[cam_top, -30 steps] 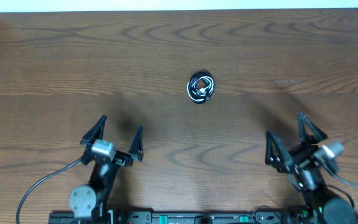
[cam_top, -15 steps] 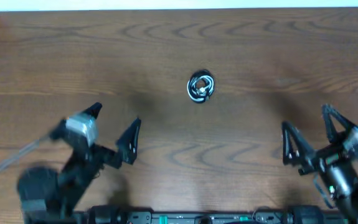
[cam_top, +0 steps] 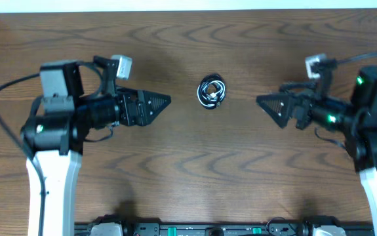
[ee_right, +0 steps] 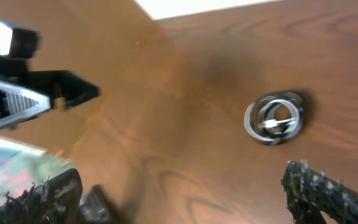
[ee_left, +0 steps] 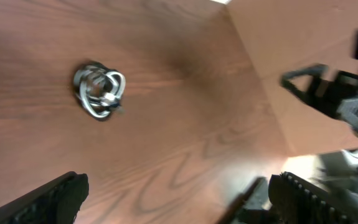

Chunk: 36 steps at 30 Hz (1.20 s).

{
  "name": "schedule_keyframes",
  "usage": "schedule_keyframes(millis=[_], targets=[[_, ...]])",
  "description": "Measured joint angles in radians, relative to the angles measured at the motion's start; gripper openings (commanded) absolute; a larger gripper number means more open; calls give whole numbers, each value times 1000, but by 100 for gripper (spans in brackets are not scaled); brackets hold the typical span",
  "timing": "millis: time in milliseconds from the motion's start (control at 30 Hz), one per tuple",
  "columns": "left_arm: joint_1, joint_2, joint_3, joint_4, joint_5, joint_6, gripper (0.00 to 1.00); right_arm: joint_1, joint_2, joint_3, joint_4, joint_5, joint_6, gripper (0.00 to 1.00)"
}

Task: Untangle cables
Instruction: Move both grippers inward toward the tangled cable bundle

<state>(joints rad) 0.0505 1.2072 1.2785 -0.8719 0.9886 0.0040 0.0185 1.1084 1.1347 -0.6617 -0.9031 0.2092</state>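
Swung up from near edge since earlier frame: left fingers (cam_top: 154, 103) and right fingers (cam_top: 275, 106), now level with the cables (cam_top: 211, 92). Cables unmoved, one small coiled bundle lying mid-tabletop (cam_top: 188, 170), untouched. Fingers either side of cables, spread wide, empty, tips aimed inward, apart from bundle.

The small coiled bundle of thin black and white cables (cam_top: 211, 92) is wound too tight to count strands or plugs (wrist views blur it too); the left gripper (ee_left: 179, 183) has its black fingers (ee_left: 57, 198) cropped by the lower edge.
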Motion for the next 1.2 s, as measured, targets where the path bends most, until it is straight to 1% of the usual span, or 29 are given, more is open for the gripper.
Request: schedule_keyframes(millis=[67,133,233,300,367,467,533,633,900,967,1033,1067,1100,1133,1167,1200], targets=[[-7,42,0,0,24,0,97,18,64,3,16,-27,13,99],[-31,75,0,0,6,-8,98,53,115,5,14,-12,34,99],[-103,127,0,-4,-95,-38,98,141,196,11,-14,76,61,99],[-161,159,2,-13,-188,-61,98,204,256,41,-92,172,73,99],[-211,193,11,-34,-278,-80,98,247,319,99,-183,264,77,99],[-270,277,81,-98,-414,-103,98,274,441,257,-328,386,64,99],[-282,341,145,-110,-470,-112,98,274,515,364,-367,433,54,99],[-283,413,198,-32,-519,-124,98,275,582,438,-343,466,44,99],[-283,531,203,82,-559,-138,98,278,719,444,-255,499,35,99],[-283,567,203,97,-562,-139,98,278,761,444,-228,502,35,96],[-283,602,203,104,-567,-139,98,278,801,444,-203,504,38,89],[-283,618,203,114,-569,-139,98,278,819,444,-190,504,41,87],[-283,633,203,124,-570,-139,98,278,842,444,-169,504,44,82],[-283,646,203,136,-570,-139,98,278,859,444,-151,504,45,73],[-283,662,203,148,-571,-139,98,278,881,444,-133,503,49,70],[-283,670,203,154,-572,-139,98,280,898,443,-115,502,56,64]])
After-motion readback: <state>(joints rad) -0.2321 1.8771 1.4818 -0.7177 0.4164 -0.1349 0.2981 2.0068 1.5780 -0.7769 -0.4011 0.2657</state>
